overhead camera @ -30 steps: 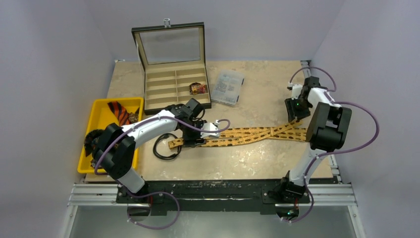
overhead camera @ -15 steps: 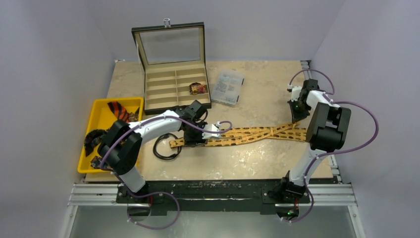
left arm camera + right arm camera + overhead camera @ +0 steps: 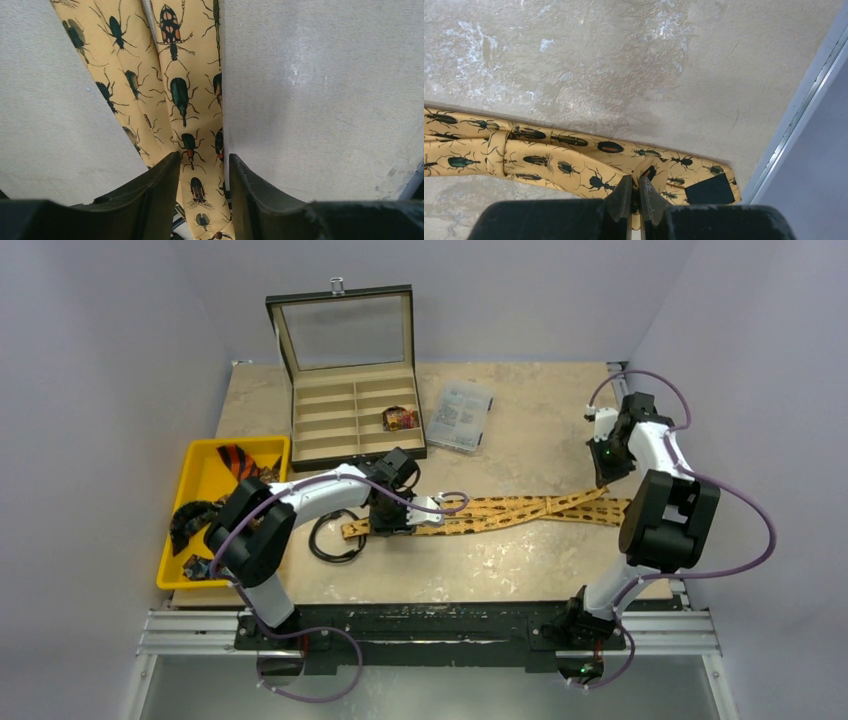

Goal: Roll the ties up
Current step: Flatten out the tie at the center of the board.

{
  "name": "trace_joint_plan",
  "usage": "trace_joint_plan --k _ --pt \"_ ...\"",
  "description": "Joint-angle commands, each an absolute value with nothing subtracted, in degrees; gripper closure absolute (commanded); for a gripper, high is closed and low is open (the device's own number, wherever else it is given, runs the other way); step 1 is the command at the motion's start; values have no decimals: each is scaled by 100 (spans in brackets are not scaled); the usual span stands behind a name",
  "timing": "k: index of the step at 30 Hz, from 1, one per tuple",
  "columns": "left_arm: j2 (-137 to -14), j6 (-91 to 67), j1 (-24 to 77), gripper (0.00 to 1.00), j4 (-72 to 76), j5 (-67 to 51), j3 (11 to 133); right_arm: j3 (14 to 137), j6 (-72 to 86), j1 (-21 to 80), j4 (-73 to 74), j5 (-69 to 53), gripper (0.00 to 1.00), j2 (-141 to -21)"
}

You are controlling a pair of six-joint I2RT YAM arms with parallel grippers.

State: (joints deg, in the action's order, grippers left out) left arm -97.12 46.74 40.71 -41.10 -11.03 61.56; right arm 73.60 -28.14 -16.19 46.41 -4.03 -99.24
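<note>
Biggest first: the beige stone-look table (image 3: 500,570) sits as it was, but both arms have shifted in the last sec. The right arm (image 3: 668,515) has swung its elbow out toward the table's right edge. The left arm (image 3: 255,530) has drifted its elbow to the right.

Result: the long tan-gold beetle-print necktie (image 3: 510,508), doubled over and lying across the table's middle btwn the two grippers, looks about as straight as before. Its two strands sit about as far apart as a sec ago. My read: I'm tensioning the fabric before rolling, and no roll has formed yet, so it's early in the task.

Right gripper (image 3: 635,181): jaws nearly together, clamped on the necktie's right end by the table's right rim, just beside a black label patch (image 3: 710,189).

Left gripper (image 3: 203,162): fingers stand apart w/ the doubled fabric filling the gap near the necktie's left end. I can't tell if they pinch it or only straddle it.

Fabric: thin, smooth, lying flat, w/ green-black beetles on gold. A keeper loop (image 3: 499,150) wraps the strands. It looks slippery, so it prob needs steady tension to roll tight.
</note>
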Motion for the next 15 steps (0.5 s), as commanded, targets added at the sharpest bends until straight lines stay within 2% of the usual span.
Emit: trace_joint_plan --k 1,7,15 --pt "-9912 4844 4114 66 -4030 -931 6194 7343 -2957 -1644 5010 -473 100 -9677" --pt "-9530 4902 4099 100 -4224 -803 6152 7270 -2993 -1644 5197 -483 100 -9589" --pt "-8839 4844 3538 100 -4414 -739 6065 7031 -2931 -1650 5120 -674 100 -9539"
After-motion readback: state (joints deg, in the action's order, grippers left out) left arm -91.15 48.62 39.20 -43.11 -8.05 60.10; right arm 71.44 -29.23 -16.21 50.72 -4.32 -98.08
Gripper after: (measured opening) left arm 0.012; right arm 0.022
